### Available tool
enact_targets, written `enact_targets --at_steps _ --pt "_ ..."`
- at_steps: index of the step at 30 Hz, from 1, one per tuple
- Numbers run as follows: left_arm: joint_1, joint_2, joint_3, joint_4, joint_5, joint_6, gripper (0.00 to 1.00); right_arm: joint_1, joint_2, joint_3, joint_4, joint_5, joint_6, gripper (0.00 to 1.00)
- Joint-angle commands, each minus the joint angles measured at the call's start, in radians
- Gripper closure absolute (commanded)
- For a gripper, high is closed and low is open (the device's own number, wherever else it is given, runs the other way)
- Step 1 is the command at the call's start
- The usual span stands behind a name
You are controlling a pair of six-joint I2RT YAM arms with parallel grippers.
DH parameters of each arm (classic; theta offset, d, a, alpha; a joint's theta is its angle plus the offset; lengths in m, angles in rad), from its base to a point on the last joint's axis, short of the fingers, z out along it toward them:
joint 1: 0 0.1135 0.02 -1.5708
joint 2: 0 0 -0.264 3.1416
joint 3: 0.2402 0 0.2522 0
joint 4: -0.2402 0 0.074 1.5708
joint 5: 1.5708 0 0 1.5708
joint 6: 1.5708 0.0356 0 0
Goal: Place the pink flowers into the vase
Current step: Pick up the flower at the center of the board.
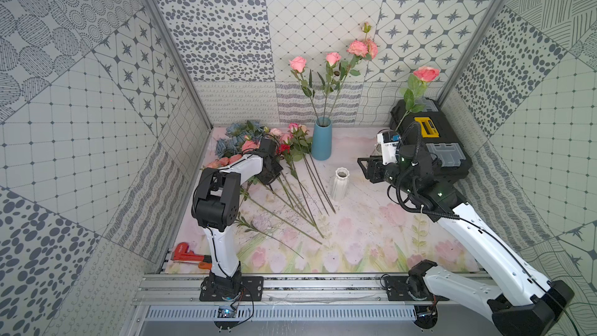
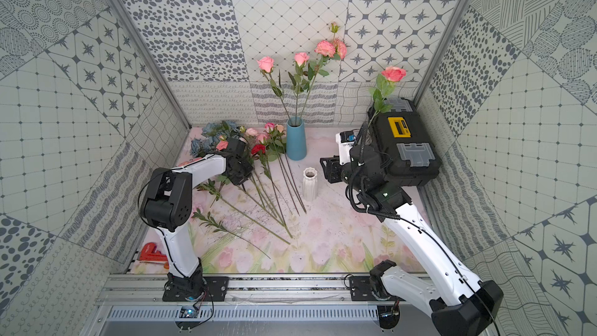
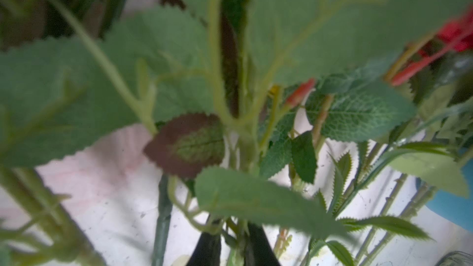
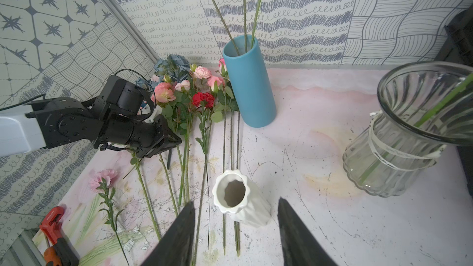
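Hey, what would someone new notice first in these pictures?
Tall pink flowers stand in the blue vase at the back middle. Left of it, a heap of loose flowers lies on the table. At the right, a lone pink rose rises from a glass vase by the black toolbox.

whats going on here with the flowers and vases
The robot is putting pink flowers into a vase. The blue vase already holds three stems, and a glass vase holds one rose. The left gripper is down among those lying on the table, jaws closed around a green stem. The right gripper hangs open and empty near the white vase.
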Motion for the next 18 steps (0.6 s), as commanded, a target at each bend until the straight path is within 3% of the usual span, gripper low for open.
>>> enact_targets --at_steps 1,7,18 --pt "-0.009 -0.025 -0.025 0.052 -0.061 -0.031 0.92 -0.002 -0.019 -0.010 0.024 0.003 0.002 0.47" --pt "-0.024 -0.064 -0.034 0.055 -0.107 -0.038 1.00 -0.002 -0.018 -0.014 0.025 -0.001 0.007 0.47" --pt "-0.030 -0.142 -0.041 0.090 -0.140 0.000 1.00 -0.002 -0.011 -0.009 0.023 -0.010 0.010 0.46"
